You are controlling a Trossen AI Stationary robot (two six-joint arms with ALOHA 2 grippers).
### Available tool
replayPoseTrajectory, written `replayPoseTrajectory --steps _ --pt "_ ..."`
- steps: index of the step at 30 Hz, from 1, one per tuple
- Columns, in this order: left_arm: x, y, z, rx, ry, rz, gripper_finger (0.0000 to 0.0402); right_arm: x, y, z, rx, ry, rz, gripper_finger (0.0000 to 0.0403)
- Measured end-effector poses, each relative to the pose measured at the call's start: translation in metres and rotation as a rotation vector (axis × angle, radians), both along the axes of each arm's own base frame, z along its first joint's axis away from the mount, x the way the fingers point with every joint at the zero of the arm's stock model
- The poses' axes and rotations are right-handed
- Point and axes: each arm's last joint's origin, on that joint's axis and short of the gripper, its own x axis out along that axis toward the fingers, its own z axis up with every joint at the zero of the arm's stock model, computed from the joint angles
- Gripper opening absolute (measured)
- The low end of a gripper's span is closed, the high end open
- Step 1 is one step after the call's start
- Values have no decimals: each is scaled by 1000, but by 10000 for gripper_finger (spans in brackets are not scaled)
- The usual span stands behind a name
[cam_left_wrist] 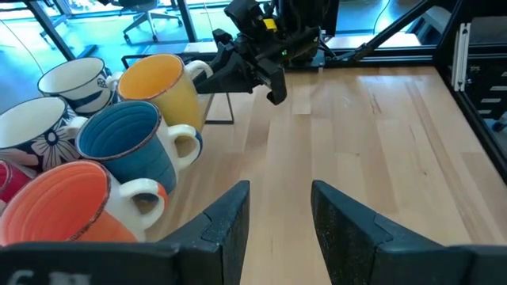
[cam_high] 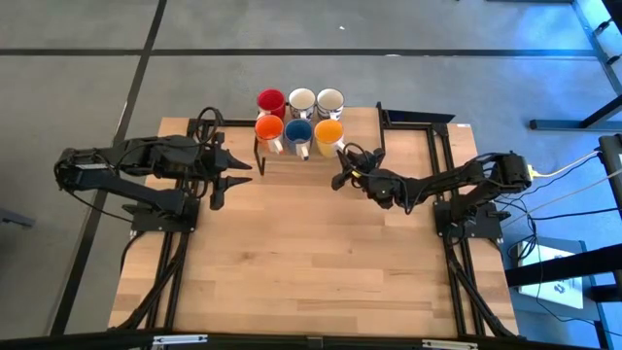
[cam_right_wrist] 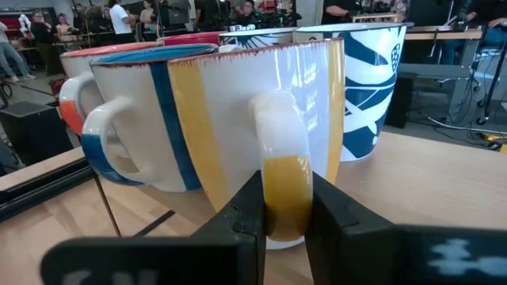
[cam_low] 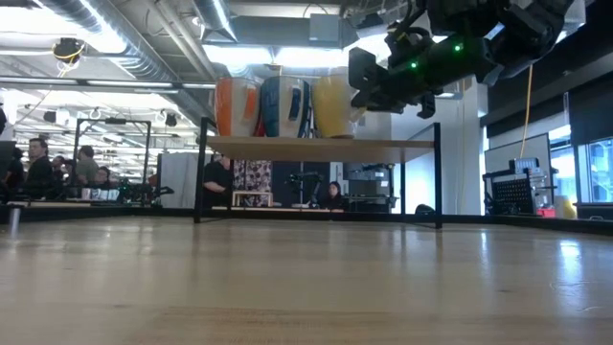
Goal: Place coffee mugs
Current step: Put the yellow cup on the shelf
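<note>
Right wrist view: our right gripper [cam_right_wrist: 286, 207] pinches the handle of the yellow-orange ceramic mug [cam_right_wrist: 261, 119], standing in the front row beside the blue mug [cam_high: 298, 132]; our left gripper [cam_left_wrist: 277, 218] hovers spread nearby

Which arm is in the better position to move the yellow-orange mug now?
Probably the right. The right gripper already clamps the handle of the yellow-orange mug, while the left gripper hangs open beside the shelf, holding nothing.
</note>
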Motion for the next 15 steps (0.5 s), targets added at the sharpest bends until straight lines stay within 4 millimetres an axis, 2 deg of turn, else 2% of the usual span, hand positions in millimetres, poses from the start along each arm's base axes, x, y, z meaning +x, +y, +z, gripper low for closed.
replayPoseTrajectory --steps 9,15 --pt "0 0 0 0 0 -1 131 0 -1 0 4 -1 6 53" --pt "0 0 1 -1 -9 -2 131 1 -1 -3 12 16 31 104"
